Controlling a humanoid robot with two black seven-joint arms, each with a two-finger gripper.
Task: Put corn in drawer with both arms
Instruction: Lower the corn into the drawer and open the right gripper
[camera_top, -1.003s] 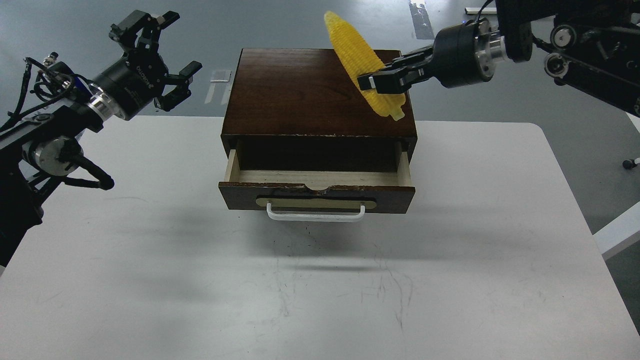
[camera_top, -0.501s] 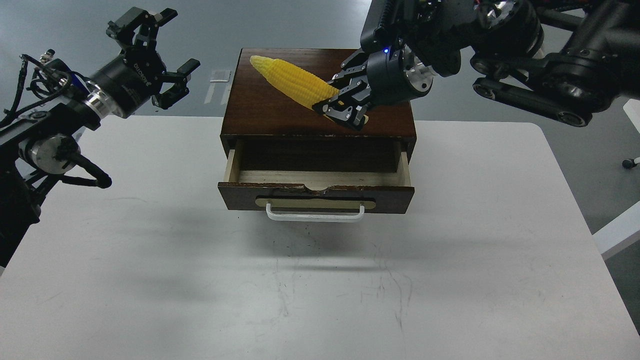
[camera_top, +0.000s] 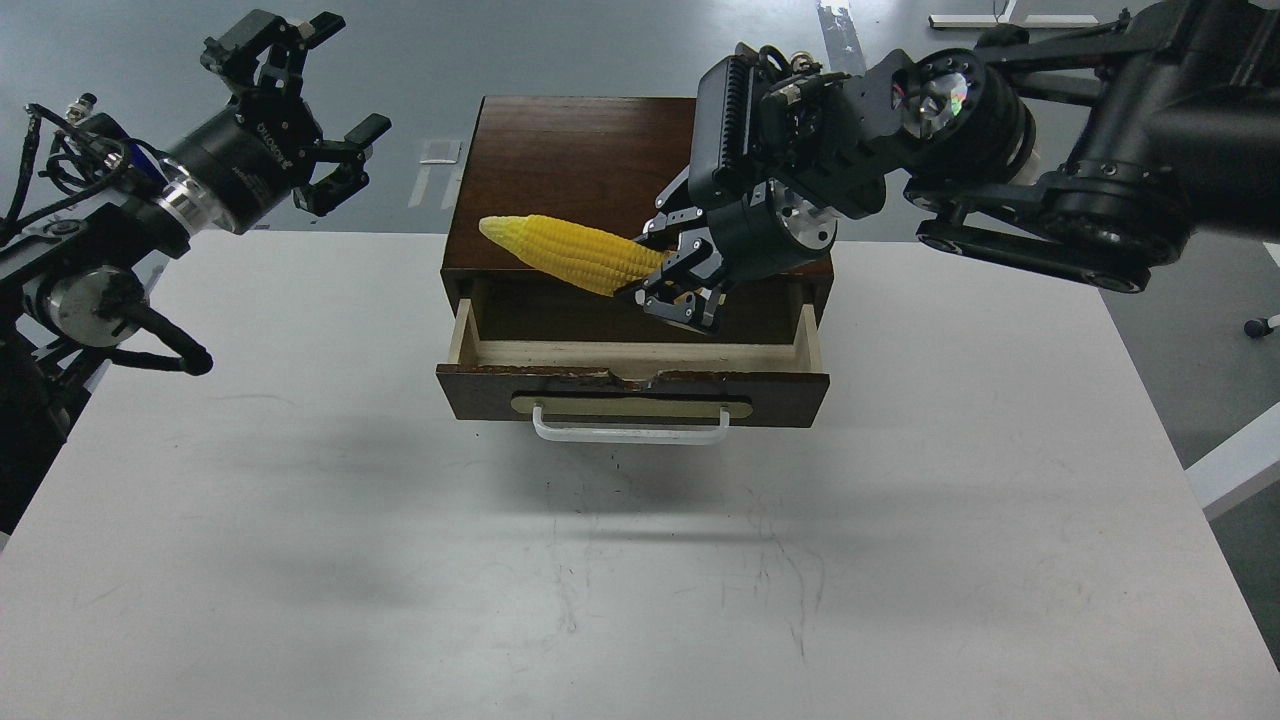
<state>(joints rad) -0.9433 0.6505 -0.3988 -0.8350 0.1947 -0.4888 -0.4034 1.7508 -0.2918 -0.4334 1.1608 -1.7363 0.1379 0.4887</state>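
Corn (camera_top: 572, 253): sits centre frame, above the rear edge of the open drawer (camera_top: 632, 352), tip pointing left, not yet inside. Judged light and rigid, a moulded toy; ribbed skin should resist slip. The thick butt end is the sensible hold.

Right tool (camera_top: 672, 278): fingers clamped on that butt end, cob cantilevered leftward, nearly level.

Left tool (camera_top: 300, 110): upper left of frame, fingers spread wide, holding nothing, well apart from the drawer and above the desk (camera_top: 300, 560).
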